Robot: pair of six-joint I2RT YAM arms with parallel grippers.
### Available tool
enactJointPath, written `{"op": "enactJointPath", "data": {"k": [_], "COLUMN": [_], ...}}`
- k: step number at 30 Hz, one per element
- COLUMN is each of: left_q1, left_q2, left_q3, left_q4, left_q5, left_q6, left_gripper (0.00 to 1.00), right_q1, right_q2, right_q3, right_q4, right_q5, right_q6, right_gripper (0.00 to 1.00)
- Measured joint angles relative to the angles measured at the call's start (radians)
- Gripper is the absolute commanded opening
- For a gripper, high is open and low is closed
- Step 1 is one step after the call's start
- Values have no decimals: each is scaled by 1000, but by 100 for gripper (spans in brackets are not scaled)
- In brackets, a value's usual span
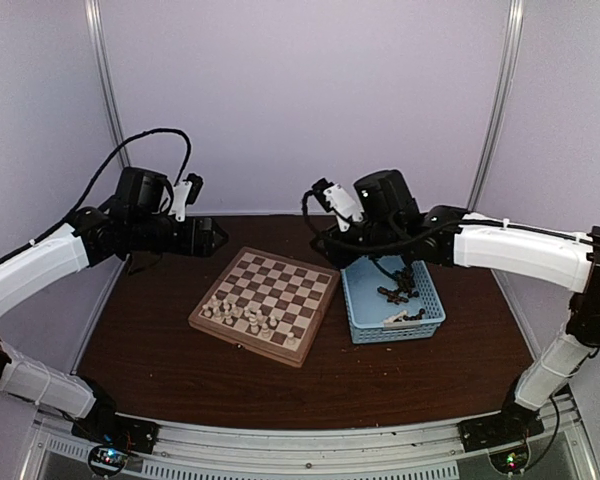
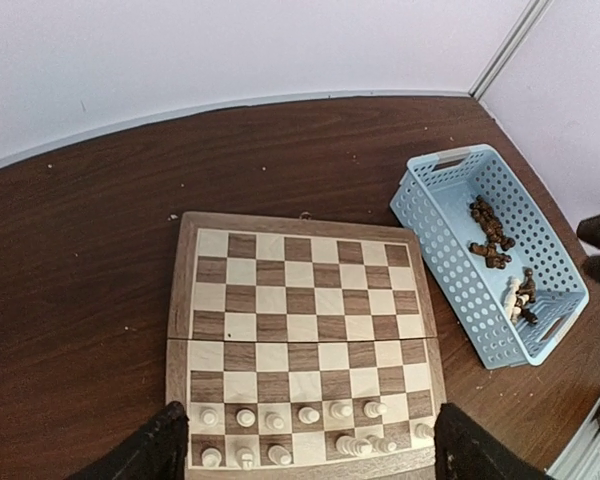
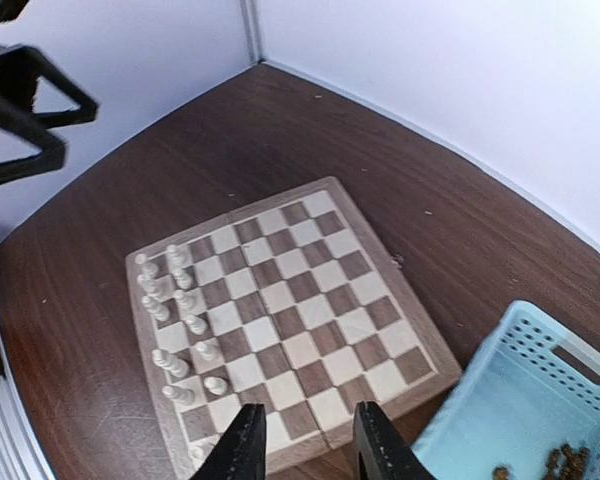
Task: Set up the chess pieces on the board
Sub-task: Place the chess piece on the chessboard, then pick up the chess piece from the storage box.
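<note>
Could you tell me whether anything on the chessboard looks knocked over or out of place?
Possibly. In the row nearest the board edge, two white pieces seem to lie on their sides instead of standing, though they are too small to be sure. Nothing else stands out.

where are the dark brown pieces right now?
Top view: the dark brown chess pieces are heaped in the light-blue basket, just right of the board, with a few cream pieces nearer in the same basket. None stand on the board.
</note>
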Motion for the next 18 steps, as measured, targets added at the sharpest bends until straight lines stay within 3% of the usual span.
{"op": "enactJointPath", "data": {"k": [1, 5, 10, 18], "left_q1": [0, 0, 0, 0], "left_q2": [0, 0, 2, 2], "left_q3": [0, 0, 0, -1], "left_q4": [-5, -11, -9, 13], "left_q5": [1, -7, -28, -39], "left_q6": [-6, -30, -56, -66], "left_gripper": [97, 98, 98, 98], "right_q1": [-29, -164, -290, -311], "right_q2": [-24, -98, -46, -18], "right_q3": [-16, -68, -16, -6], "right_q4": [-6, -96, -340, -503], "right_q5": [2, 3, -6, 69], "right_q6": [5, 5, 38, 389], "right_gripper": [33, 34, 38, 39]}}
